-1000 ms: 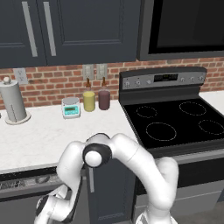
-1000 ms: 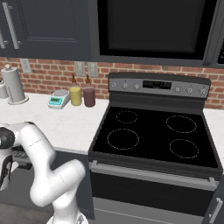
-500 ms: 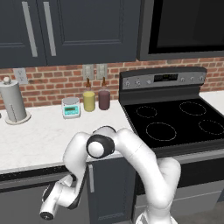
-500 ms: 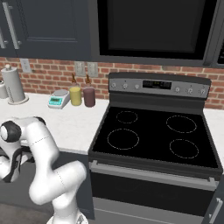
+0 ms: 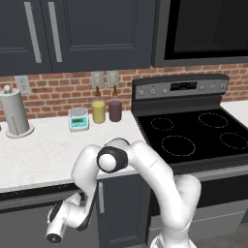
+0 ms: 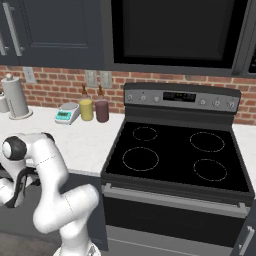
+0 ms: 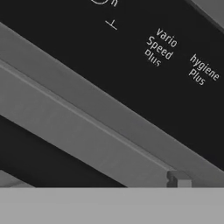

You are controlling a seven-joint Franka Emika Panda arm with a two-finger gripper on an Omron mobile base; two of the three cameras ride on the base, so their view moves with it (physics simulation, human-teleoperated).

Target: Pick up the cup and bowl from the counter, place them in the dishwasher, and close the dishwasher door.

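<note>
The jaws cannot be judged as apart or together, because the hand view does not show the tips. It looks from very close at the black strip (image 7: 131, 52) of the dishwasher door (image 7: 87, 131), where two printed labels read "Vario Speed Plus" and "hygiene Plus". In the left base view the hand (image 5: 60, 227) hangs low in front of the dishwasher door (image 5: 29, 227), which seems shut, though the angle is poor. On the white surface (image 5: 48, 155) stand two jars (image 5: 99, 111), one yellow and one maroon (image 5: 115, 110), one scale (image 5: 78, 118) and one paper towel roll (image 5: 14, 114). The stovetop (image 5: 193, 135) has four burner rings.
</note>
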